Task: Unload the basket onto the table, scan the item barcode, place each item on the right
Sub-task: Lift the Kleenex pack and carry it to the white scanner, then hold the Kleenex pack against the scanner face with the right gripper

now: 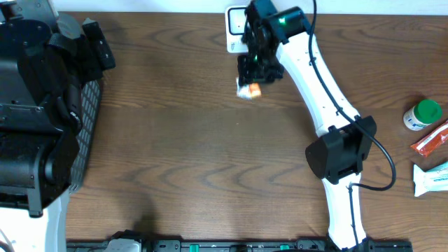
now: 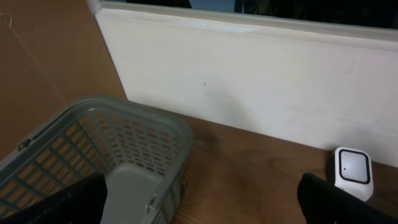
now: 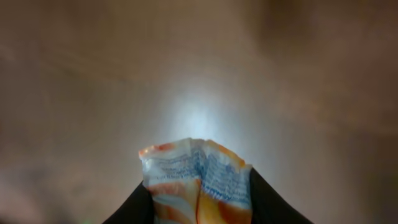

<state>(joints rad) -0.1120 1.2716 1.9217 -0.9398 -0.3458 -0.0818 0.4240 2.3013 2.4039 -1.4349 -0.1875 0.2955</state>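
Wide open wood across the table [image 1: 175, 140] centre. At left, crowded by grey mesh basket [image 1: 87, 133] and left arm [image 1: 28, 105]. Barred diagonally by right arm [image 1: 315, 77], with sachet [image 1: 249, 90] just before white scanner [image 1: 234, 28]. Far right, cluttered: green-capped bottle [image 1: 423, 114], orange packet [image 1: 430, 142], white tube [image 1: 430, 178].

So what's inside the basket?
Only bare grey floor shows in the basket; a finger of the left gripper covers the near corner, and the arm hides it from overhead.

Overhead evenly lit; right wrist shows sharp packet [image 3: 196, 180] against blurred table [image 3: 74, 74] with glare.
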